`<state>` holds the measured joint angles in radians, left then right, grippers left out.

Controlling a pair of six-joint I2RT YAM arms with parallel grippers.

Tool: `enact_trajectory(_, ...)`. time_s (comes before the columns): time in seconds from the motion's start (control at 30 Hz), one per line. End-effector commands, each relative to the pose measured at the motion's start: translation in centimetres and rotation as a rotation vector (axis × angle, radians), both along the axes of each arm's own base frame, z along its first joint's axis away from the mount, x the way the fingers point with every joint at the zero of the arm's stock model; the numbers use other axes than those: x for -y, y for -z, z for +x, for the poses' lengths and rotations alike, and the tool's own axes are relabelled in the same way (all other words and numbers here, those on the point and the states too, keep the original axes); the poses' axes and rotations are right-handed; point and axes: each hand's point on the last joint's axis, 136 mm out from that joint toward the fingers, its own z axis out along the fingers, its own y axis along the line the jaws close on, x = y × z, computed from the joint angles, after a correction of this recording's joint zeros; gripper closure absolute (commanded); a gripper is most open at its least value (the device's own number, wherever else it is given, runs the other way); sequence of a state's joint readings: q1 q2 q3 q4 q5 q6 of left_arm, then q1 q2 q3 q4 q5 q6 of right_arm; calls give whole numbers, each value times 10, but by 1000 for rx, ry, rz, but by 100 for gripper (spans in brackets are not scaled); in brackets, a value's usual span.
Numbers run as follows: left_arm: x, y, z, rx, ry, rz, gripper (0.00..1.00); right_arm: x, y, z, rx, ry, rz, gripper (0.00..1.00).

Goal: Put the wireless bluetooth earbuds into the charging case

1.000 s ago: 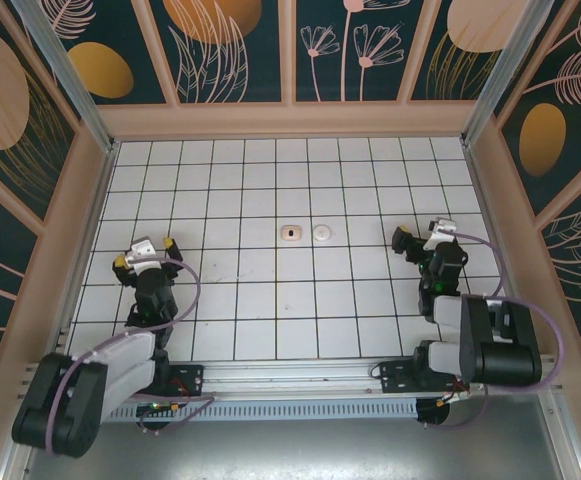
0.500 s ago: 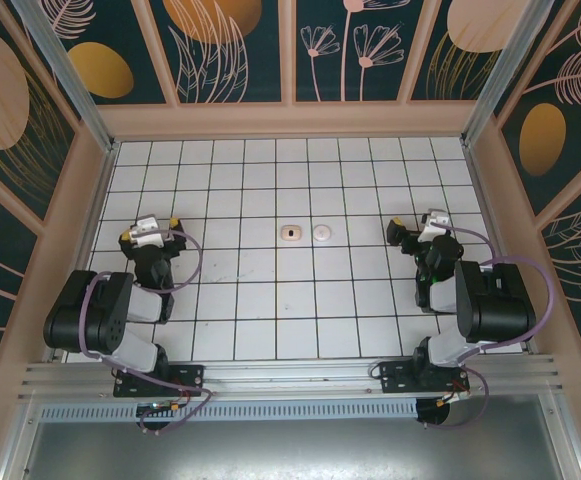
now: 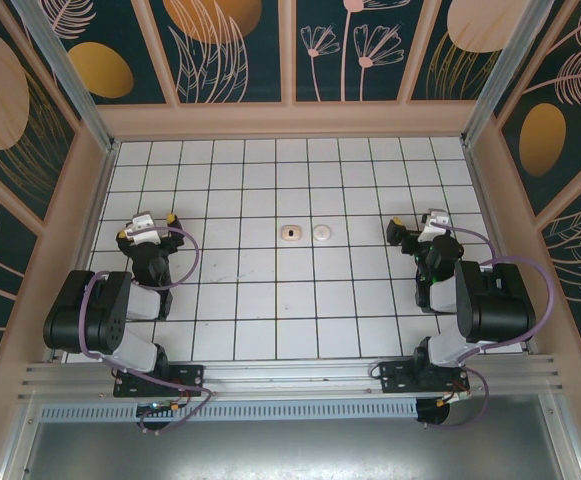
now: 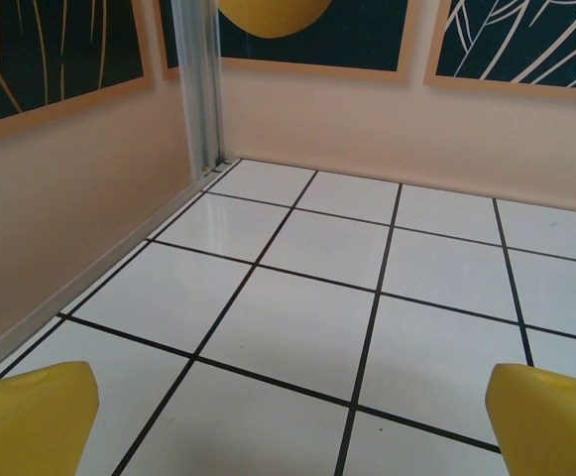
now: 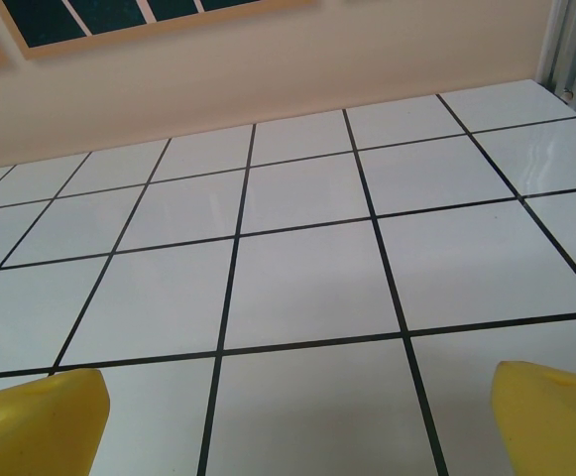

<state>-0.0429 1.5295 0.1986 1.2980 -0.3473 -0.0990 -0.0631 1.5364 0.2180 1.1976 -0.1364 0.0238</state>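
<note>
Two tiny pale pieces (image 3: 291,233) lie side by side at the middle of the tabletop (image 3: 270,300), well clear of arms and walls. Left jaws and right jaws stand spread wide over bare tiles.

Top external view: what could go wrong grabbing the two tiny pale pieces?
1. The pale rounded piece with a dark spot and the round whitish piece lie close together; wide-open jaws may knock one.
2. Both are tiny, pale on white tiles: easy to misjudge.
3. Left gripper and right gripper may collide converging there.
</note>
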Motion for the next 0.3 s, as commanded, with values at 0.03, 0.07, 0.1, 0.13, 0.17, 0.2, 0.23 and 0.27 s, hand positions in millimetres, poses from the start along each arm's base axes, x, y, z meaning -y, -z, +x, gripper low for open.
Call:
enact_trajectory(0.03, 0, -13, 4, 50, 4, -18, 1, -1, -17, 6, 65, -8, -24, 1)
enact_trajectory(0.07, 0, -13, 4, 49, 3, -19, 1, -1, -16, 6, 63, -6, -28, 1)
enact_trajectory(0.1, 0, -13, 4, 50, 5, -18, 1, -1, -16, 6, 63, -5, -30, 1)
enact_trajectory(0.13, 0, -14, 4, 51, 5, -20, 1, -1, -16, 7, 63, -5, -30, 1)
enact_trajectory(0.17, 0, -13, 4, 49, 5, -19, 1, -2, -17, 7, 63, -5, -30, 1)
enact_trajectory(0.2, 0, -13, 4, 49, 4, -19, 1, -1, -17, 7, 63, -5, -30, 1)
enact_trajectory(0.23, 0, -13, 4, 48, 6, -18, 1, -1, -16, 6, 63, -5, -30, 1)
enact_trajectory(0.27, 0, -13, 4, 50, 4, -19, 1, -1, -17, 6, 65, -4, -30, 1)
